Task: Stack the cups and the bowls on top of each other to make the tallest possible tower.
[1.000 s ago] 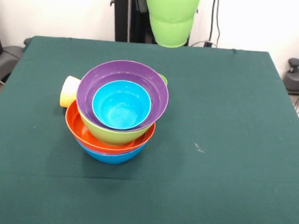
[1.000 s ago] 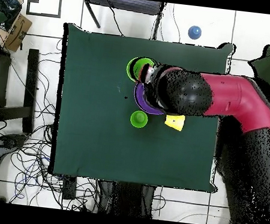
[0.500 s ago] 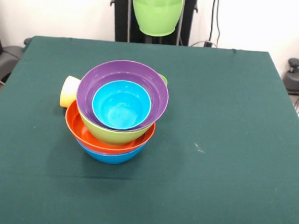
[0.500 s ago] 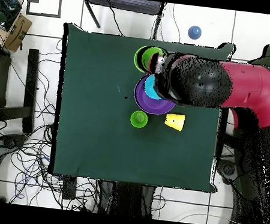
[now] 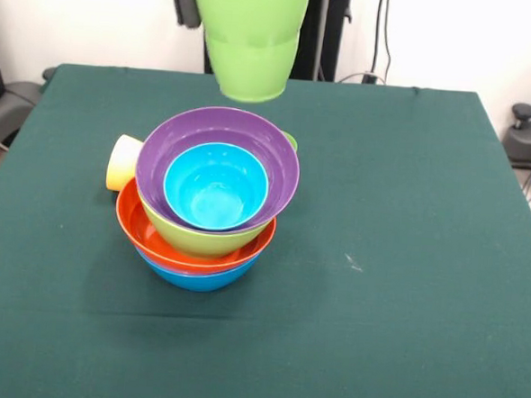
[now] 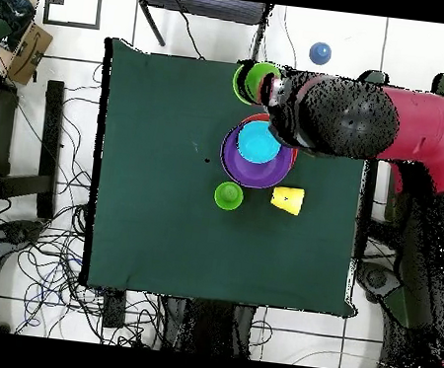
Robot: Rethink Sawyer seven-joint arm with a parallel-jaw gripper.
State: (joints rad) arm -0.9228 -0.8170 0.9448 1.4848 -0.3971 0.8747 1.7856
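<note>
Red arm (image 6: pixel 427 121) partly covers the tower (image 6: pixel 257 154); possibly 1 green cup (image 6: pixel 255 81) beside.

Green-clothed table (image 5: pixel 404 289) with three things resting on it
The tower (image 5: pixel 213 196) stands on its blue bowl (image 5: pixel 202 278) left of centre; a yellow cup (image 5: pixel 122 162) lies on its side touching the tower's left flank, mouth facing left

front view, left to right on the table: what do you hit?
Pale yellow cup lying on its side at the stack's left → nested stack of bowls, with the cyan bowl innermost in the purple bowl → small green cup, mostly hidden behind the stack → bare green tablecloth. The light green cup hangs in the air above, upright, so it is left out.
</note>
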